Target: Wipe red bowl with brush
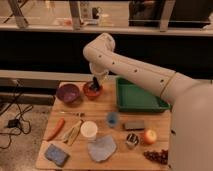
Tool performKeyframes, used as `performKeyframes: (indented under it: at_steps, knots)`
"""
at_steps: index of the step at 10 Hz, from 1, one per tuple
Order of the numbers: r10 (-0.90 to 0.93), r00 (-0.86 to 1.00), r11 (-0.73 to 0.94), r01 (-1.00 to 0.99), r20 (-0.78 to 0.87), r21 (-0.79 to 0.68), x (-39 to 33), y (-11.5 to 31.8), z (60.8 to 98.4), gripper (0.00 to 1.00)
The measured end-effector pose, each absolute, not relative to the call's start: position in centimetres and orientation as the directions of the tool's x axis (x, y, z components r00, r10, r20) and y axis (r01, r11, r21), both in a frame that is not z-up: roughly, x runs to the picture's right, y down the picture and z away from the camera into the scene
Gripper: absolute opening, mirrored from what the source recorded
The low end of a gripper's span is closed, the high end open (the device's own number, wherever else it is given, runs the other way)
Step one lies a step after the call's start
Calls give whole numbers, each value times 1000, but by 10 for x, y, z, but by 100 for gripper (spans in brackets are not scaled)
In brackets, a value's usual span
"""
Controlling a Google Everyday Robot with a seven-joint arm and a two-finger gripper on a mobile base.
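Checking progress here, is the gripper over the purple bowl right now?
No, the gripper is at the red bowl; the purple bowl sits beside it.

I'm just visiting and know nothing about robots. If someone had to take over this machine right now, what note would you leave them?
Gripper: well up over the red bowl, which sits at the back of the table next to the purple bowl.
Brush: a dark tip under the gripper reaches into the red bowl; most likely this is the brush.
Done: brush brought to the bowl.
Left: wipe the bowl's inside, then lift out. How much wiping has happened cannot be told.
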State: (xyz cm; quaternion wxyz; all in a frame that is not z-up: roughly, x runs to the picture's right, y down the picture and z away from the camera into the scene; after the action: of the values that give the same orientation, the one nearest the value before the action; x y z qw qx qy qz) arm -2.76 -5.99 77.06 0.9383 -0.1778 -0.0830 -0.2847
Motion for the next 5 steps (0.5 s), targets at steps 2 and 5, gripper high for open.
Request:
performKeyframes:
  at_steps: [2,5]
  knots:
    - [-502,827,772,560,254,-299,-26,-63,782,0]
    - [-503,826,766,562,252,-312,-31,-68,798,0]
